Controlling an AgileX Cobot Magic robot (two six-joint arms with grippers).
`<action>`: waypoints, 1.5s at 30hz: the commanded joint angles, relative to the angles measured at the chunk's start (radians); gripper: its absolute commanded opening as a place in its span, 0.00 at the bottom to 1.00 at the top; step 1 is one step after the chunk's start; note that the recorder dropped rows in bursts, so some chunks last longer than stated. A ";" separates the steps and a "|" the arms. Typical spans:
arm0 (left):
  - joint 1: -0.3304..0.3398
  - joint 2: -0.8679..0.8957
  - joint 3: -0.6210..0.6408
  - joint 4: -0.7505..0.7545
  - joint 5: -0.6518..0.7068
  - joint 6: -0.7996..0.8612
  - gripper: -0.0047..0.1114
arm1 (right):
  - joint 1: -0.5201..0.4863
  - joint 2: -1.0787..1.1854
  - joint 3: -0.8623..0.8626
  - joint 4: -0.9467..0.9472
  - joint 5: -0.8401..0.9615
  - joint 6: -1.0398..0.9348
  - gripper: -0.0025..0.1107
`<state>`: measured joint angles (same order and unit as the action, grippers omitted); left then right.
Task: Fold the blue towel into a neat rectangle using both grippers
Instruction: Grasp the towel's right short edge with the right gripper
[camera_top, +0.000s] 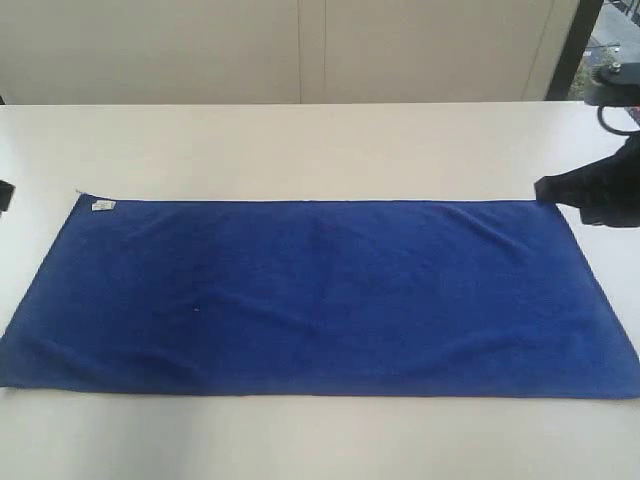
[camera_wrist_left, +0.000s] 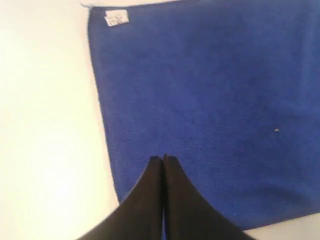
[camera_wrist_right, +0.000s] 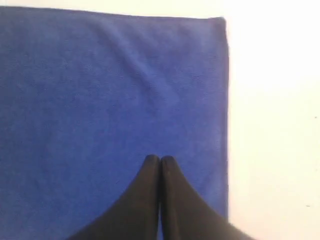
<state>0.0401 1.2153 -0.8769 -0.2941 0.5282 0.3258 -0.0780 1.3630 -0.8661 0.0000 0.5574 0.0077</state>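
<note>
Across the white surface (camera_top: 300, 150) the towel (camera_top: 320, 295) lies flat and spread out, its long axis running from side to side, so each short end falls to one arm. The left gripper (camera_wrist_left: 163, 159) is over the end with the tag (camera_wrist_left: 116, 18) and the right gripper (camera_wrist_right: 159, 159) over the other end, both with jaws closed and empty; I judge they must open before taking a corner. Bare surface lies beyond the far edge, with pale wall panels (camera_top: 300, 50) behind.
</note>
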 joint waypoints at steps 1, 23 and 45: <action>0.069 -0.138 0.041 -0.013 0.053 -0.037 0.04 | -0.045 -0.023 0.004 0.020 0.011 -0.034 0.02; 0.118 -0.319 0.114 0.040 0.118 -0.039 0.04 | -0.132 0.222 -0.067 0.030 0.041 -0.056 0.02; 0.118 -0.319 0.114 0.040 0.118 -0.039 0.04 | -0.153 0.457 -0.095 0.033 -0.138 -0.098 0.43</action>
<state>0.1534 0.9027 -0.7680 -0.2462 0.6379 0.2934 -0.2271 1.7988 -0.9495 0.0361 0.4377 -0.0753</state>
